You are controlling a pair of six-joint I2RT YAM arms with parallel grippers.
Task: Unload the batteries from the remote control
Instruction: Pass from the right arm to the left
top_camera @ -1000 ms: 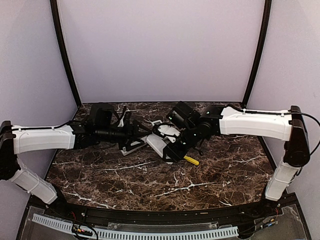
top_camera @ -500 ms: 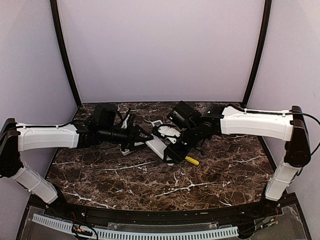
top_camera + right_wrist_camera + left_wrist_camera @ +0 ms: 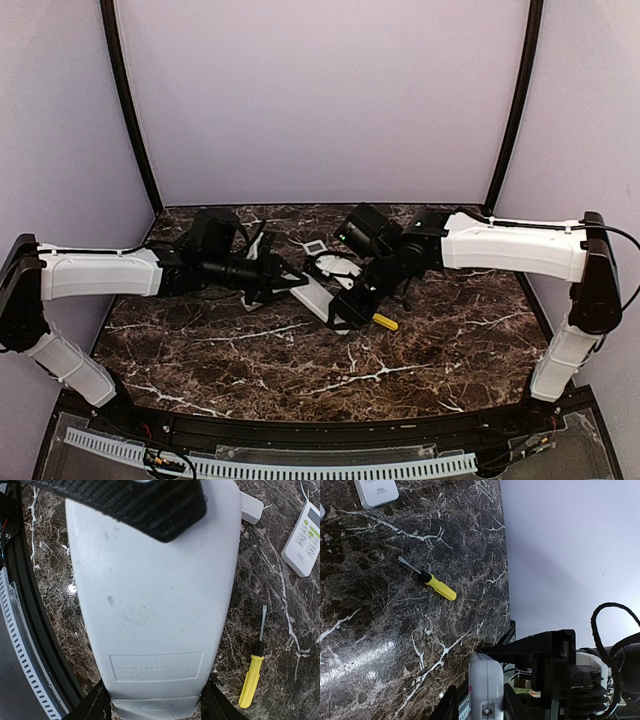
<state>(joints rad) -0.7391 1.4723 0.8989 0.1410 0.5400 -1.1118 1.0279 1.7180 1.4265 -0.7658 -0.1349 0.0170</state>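
Observation:
A white remote control hangs just above the table's middle, held by my right arm. My right gripper is shut on its wide body, one finger on each long side, with the plain back facing the wrist camera. My left gripper is closing on the remote's other end, seen edge-on between its fingers. One left finger lies across the top of the remote in the right wrist view. No batteries show in any view.
A yellow-handled screwdriver lies just right of the held remote on the marble table. A second white remote and a small white cover lie further back. The second remote is marked TCL.
My left arm has reached right and its jaws are closing onto the end of the remote. The right gripper and the remote have stayed in place.

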